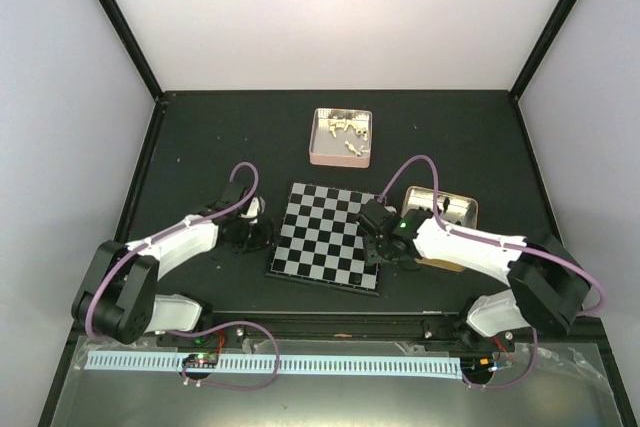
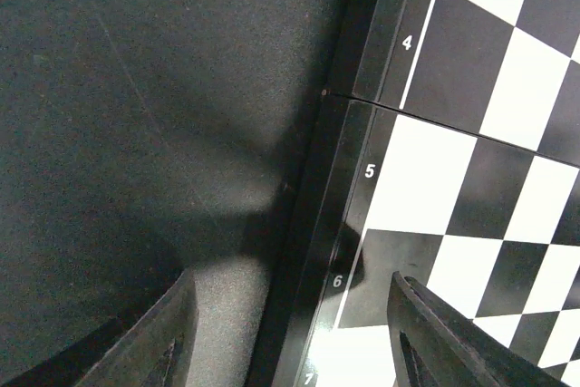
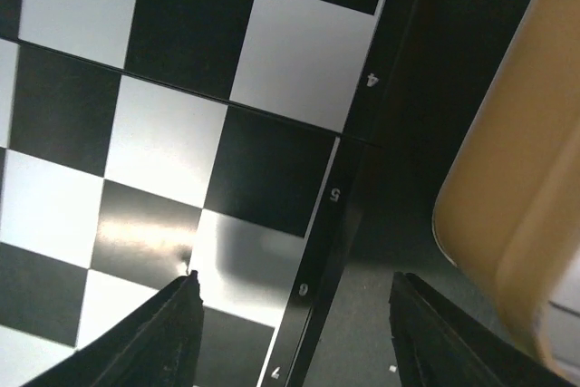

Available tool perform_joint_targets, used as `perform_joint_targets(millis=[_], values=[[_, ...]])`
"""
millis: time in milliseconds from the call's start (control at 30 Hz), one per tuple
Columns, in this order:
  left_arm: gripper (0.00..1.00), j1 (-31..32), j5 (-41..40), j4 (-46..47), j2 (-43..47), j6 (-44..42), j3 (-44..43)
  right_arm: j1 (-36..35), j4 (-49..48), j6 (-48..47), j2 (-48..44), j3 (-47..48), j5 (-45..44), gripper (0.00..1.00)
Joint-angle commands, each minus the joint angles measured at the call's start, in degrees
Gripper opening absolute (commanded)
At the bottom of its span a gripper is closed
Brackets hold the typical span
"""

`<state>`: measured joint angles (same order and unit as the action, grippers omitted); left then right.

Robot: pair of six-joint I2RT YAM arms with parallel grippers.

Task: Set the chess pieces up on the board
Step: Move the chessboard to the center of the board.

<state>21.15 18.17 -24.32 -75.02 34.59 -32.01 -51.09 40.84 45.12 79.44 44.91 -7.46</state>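
Lying flat between both grippers, the board [image 1: 328, 237] has its numbered left edge under the left gripper [image 2: 292, 280], whose fingers [image 2: 163, 342] stand apart and empty. Its opposite edge sits beneath the right gripper [image 3: 294, 280], likewise spread and empty, with a tan tin [image 3: 507, 188] just outside its fingers. Cream chess pieces [image 1: 343, 128] lie in a pink tin [image 1: 338, 160] beyond the board.

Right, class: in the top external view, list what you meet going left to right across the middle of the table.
Left gripper → chessboard → right gripper → open tin beside the board's right edge.
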Motion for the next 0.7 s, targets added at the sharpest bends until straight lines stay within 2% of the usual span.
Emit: perform_joint_targets(millis=[0,300,467,667], values=[[0.57,0.74,0.87,1.22,-1.54,-0.31,-2.08,1.31,-4.68,-0.61,2.51,-0.90,1.97,0.54],[0.48,1.00,-0.18,0.86,-2.16,0.36,-2.11,2.11,-6.78,-3.66,7.47,0.79,5.58,0.45],[0.45,1.00,-0.48,0.90,-2.71,0.48,-2.67,6.09,-9.52,-6.96,8.58,1.78,10.43,0.36],[0.42,1.00,-1.67,1.04,-4.77,0.27,-4.85,8.65,-10.59,-11.57,12.77,7.73,14.66,0.33]])
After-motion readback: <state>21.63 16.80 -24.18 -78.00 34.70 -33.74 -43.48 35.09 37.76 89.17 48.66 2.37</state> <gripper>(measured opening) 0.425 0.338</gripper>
